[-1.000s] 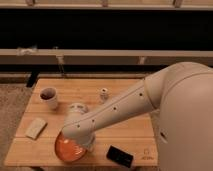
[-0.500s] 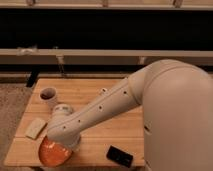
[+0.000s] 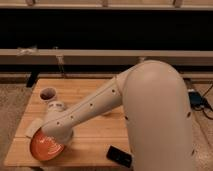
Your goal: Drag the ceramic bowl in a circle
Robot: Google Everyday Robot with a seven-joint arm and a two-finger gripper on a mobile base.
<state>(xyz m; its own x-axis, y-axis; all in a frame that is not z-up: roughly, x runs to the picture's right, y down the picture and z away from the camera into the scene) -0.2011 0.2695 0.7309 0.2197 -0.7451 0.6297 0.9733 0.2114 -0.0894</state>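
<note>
dragging the ceramic bowl point(image 3: 44, 149) round the front-left corner of the desk point(image 3: 95, 131)

reaches down and left across the wooden top, with the pincer point(image 3: 55, 139) planted at the bowl's right rim; closed tight and apparently nipped on that rim, though the wrist hides the contact itself. has carried the bowl leftward along the front edge over the last second, from nearer the middle to the corner, then nudged it slightly toward the far side. reads as an arc under way rather than a straight pull, perhaps half a loop. sits well apart from the white cup point(image 3: 48, 93) at the far left and the black handset point(image 3: 120, 156) near the front edge. leaves little margin at the left edge, so calls for curving away from it next.
</note>
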